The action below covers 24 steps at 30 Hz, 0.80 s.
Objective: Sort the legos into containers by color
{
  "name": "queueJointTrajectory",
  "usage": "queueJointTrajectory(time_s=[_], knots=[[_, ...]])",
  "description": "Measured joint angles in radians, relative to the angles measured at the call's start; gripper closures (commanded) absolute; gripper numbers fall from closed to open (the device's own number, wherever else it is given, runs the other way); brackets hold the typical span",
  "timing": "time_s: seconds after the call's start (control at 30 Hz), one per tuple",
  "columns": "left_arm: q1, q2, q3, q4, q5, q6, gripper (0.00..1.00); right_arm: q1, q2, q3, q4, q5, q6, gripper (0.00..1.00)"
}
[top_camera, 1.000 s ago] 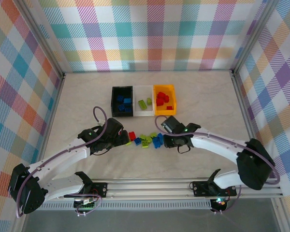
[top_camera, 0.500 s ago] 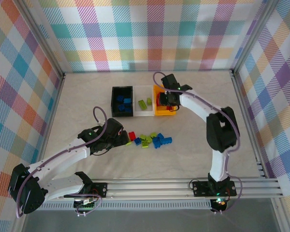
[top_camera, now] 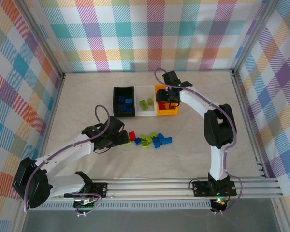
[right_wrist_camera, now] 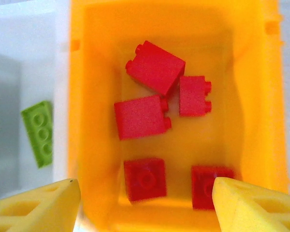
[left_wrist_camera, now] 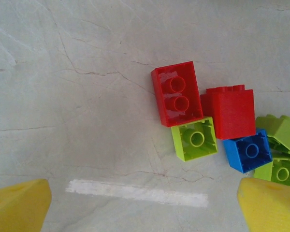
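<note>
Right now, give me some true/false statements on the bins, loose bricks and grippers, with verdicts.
1. The orange bin holds only red bricks. True.
2. The right gripper is shut on a brick. False: its fingers are wide apart above the orange bin, with nothing between them.
3. Every brick is in a bin. False: loose bricks in red, green and blue lie on the table.
4. The black bin holds blue bricks. True.
5. The left gripper is open beside the loose bricks. True.
</note>
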Motion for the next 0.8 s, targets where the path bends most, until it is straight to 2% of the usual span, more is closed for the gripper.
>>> queueJointTrajectory(time_s=[0.13,0.27,0.43,0.67,0.8], knots=[[0.023,0.076,0.028,0.052,0.024,0.012,0.18,0.031,-0.163,-0.122,0.033,-0.019,0.001,0.28],[0.054,0.168,0.047,0.134,0.041,0.016,0.21,0.075,-0.273,-0.215,0.066,-0.037,0.001,0.29],[0.087,0.28,0.072,0.215,0.047,0.015,0.22,0.103,-0.329,-0.306,0.084,-0.051,0.004,0.3],[0.114,0.408,0.107,0.282,0.063,0.01,0.39,0.102,-0.401,-0.396,0.087,-0.043,0.005,0.3],[0.117,0.426,0.103,0.293,0.07,0.005,0.45,0.101,-0.437,-0.416,0.09,-0.033,0.005,0.3]])
